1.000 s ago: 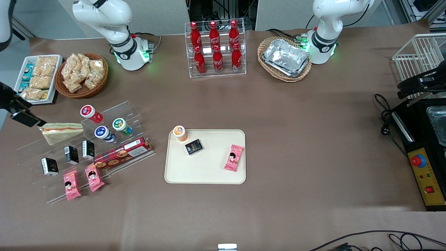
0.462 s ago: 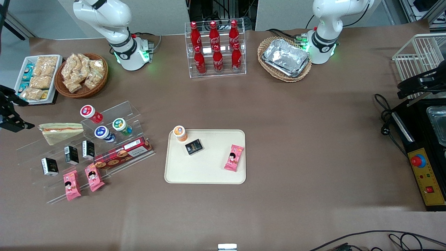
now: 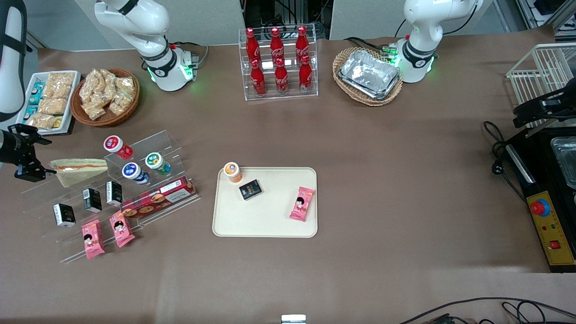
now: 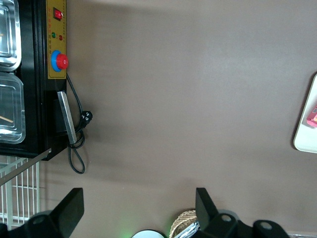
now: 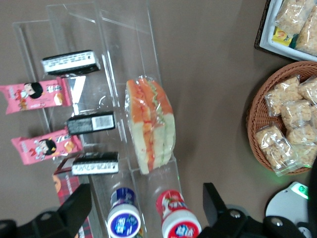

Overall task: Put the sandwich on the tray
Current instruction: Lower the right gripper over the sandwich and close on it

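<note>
The sandwich rests on the upper step of the clear acrylic display stand, toward the working arm's end of the table — well apart from the tray. The gripper is positioned just beside the sandwich's pointed end, not touching it. The jaws are seen spread wide, with nothing between them.

For a clean grasp, the jaws should be centred over the wedge's thick middle and closed across its 2 bread faces; the plastic wrap is judged slippery, so a light, square pinch is advised. The neighbouring capped jars should be cleared on lift.

Legible writing: the red bottles carry Coca-Cola script. Other labels cannot be read.
</note>
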